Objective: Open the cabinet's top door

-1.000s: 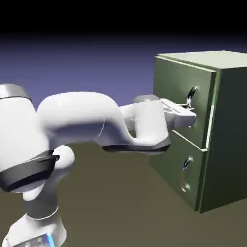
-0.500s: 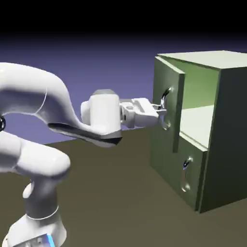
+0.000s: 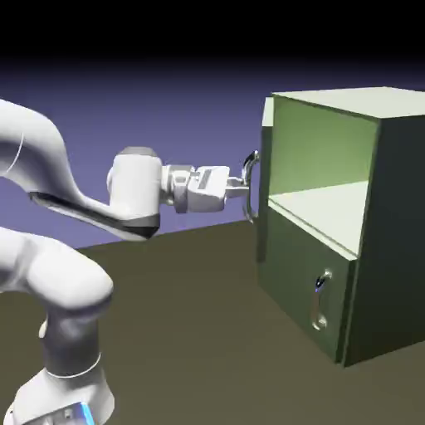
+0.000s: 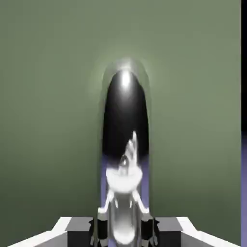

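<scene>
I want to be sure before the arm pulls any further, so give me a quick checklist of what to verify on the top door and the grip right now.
1. Gripper shut on the top door's handle: ok; the hand view shows the silver handle between the fingertips.
2. Top door swung open: ok, it shows edge-on and the upper compartment is exposed.
3. Lower door undisturbed: ok, flush with the cabinet.
4. Arm clear of the cabinet body: ok, only the gripper meets the handle.
5. Room for the door to swing wider: ok, the space beside it is clear apart from the arm.
</scene>
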